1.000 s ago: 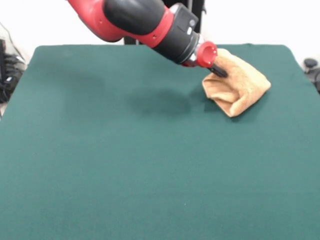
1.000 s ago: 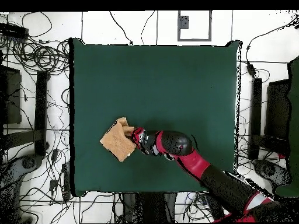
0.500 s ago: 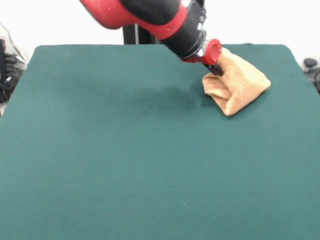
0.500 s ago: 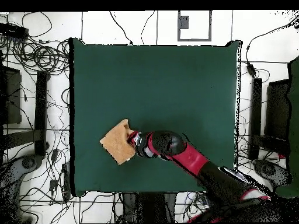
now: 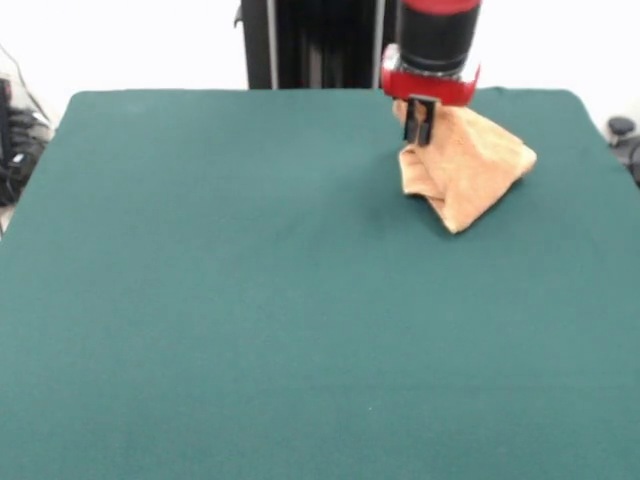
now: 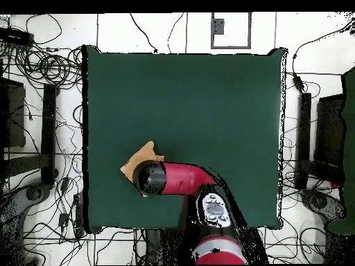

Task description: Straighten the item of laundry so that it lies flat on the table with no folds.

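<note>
The orange-tan towel (image 5: pixel 468 168) lies crumpled and folded over itself at the far right of the green table (image 5: pixel 250 300). My gripper (image 5: pixel 419 121) points straight down at the towel's far left corner, its fingers shut on the cloth there, and that corner stands pulled up a little. In the overhead view the arm's wrist (image 6: pixel 150 179) covers the gripper and about half of the towel (image 6: pixel 141 157). The towel's top and left corners show, near the left side of the table (image 6: pixel 194 104).
The black pedestal column (image 5: pixel 300 45) stands behind the table's far edge. Cables and dark gear (image 5: pixel 15 140) lie off the table's left side. In the overhead view, cables (image 6: pixel 48 69) and stands surround the table.
The arm has swung from slanting in from the left to standing upright over the towel's corner. The towel's left edge has risen and shifted slightly.
</note>
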